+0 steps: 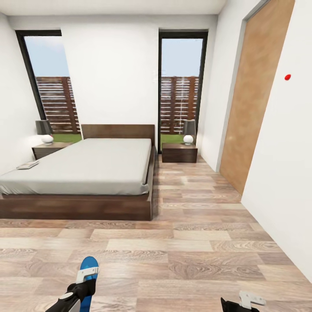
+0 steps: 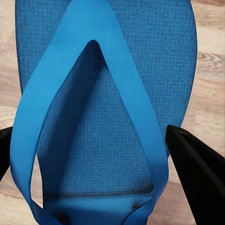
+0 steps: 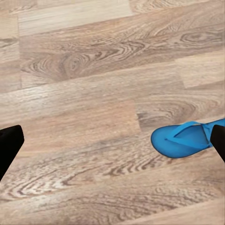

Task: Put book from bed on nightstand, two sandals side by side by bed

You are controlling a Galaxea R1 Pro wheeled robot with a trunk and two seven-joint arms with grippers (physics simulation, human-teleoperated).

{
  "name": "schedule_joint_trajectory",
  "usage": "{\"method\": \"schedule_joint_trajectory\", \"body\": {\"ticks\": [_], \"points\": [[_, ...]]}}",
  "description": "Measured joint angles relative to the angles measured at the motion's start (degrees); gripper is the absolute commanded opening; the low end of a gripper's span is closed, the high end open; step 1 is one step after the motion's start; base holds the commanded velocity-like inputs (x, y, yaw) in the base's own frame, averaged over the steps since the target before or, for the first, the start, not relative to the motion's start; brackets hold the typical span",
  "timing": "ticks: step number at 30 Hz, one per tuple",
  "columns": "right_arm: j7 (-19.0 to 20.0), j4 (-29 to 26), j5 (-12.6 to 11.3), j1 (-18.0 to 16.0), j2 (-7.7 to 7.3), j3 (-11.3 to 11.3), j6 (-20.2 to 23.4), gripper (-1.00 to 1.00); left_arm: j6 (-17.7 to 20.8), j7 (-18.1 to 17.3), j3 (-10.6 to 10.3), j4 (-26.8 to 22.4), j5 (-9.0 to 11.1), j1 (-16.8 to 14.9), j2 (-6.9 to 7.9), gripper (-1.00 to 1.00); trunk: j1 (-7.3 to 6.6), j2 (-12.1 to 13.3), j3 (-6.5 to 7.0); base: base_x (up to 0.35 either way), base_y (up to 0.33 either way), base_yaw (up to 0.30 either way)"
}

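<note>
While the bed point(image 1: 86, 167) is sitting well ahead of us across the plank floor point(image 1: 195, 242), we are holding one blue sandal point(image 1: 89, 277) in our left gripper point(image 1: 84, 281) low at the near edge of the head view. In the left wrist view that sandal point(image 2: 105, 112) is lying sole-flat between the two dark fingers point(image 2: 197, 173), strap facing the camera, the fingers closing on its edges.

Our right gripper point(image 1: 242, 303) is hanging over bare floor with nothing between its fingers; in the right wrist view the fingers point(image 3: 9, 147) are standing wide apart. The second sandal point(image 3: 185, 138) is lying flat on the planks there, just beside one fingertip and partly hidden by it.

On the bed, a thin book point(image 1: 28, 165) is resting near the mattress's left edge, close to the left nightstand point(image 1: 47, 149). A second nightstand point(image 1: 179, 152) is standing just right of the bed, below the tall window point(image 1: 182, 82). Each is carrying a small lamp point(image 1: 188, 132). We are seeing a wooden door point(image 1: 255, 95) in the right wall.
</note>
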Motion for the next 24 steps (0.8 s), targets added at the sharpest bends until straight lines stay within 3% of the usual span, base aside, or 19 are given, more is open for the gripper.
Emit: {"method": "schedule_joint_trajectory", "body": {"ticks": [24], "points": [[0.31,0.06,-0.14,0.0,0.03,-0.02,-0.03,1.0,0.03,0.0,0.04,0.0,-0.03,0.0,-0.17,-1.0,-5.27,9.63,4.31,0.0,0.0,0.0]]}}
